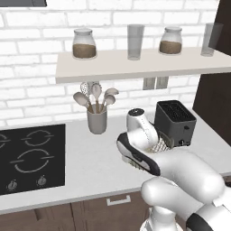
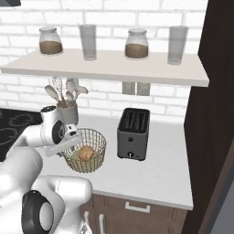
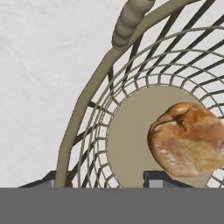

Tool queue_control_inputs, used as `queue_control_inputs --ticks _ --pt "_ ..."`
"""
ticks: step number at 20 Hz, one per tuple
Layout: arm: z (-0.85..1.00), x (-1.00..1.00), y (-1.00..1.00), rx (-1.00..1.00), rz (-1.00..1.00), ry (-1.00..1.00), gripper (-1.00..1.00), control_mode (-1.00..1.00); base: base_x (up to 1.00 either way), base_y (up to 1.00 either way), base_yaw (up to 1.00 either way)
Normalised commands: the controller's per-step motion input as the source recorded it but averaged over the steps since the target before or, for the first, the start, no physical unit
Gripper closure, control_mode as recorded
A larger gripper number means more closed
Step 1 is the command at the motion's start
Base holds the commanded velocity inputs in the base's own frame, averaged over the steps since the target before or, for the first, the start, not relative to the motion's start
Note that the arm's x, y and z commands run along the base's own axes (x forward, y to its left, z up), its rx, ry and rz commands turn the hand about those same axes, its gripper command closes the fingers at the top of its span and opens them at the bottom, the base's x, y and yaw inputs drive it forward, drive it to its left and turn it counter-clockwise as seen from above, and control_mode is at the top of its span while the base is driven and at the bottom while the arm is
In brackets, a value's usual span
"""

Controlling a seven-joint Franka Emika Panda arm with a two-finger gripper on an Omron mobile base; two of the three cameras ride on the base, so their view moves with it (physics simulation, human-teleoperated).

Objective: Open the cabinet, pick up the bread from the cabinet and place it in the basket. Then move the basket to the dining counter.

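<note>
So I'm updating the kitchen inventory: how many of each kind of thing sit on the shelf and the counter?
Glass jars with brown filling: 2
Empty glasses: 2
Utensil holder: 1
Toaster: 1
Basket: 1
Bread in the basket: 1
Total: 8

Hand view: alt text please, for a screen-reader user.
Close look down into the wire basket with the golden-brown bread lying on its pale base. The end effector straddles the basket's rim, one fingertip outside and one inside, over the pale counter.
</note>
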Motion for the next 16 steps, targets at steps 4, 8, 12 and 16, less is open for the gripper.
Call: queue_control_inputs --ticks 4,8,12,16 --pt "-0.40 -0.46 -0.57 0.00 0.00 0.00 1.00 -1.00 0.00 0.00 0.00" --pt "0.00 0.00 -0.25 0.00 0.02 -0.03 1.00 -1.00 0.00 0.00 0.00" --pt "0.09 -0.04 -0.09 0.00 0.07 -0.04 1.00 -1.00 0.00 0.00 0.00" --pt "0.51 -0.41 0.00 0.00 0.13 -0.08 1.00 -1.00 0.00 0.00 0.00"
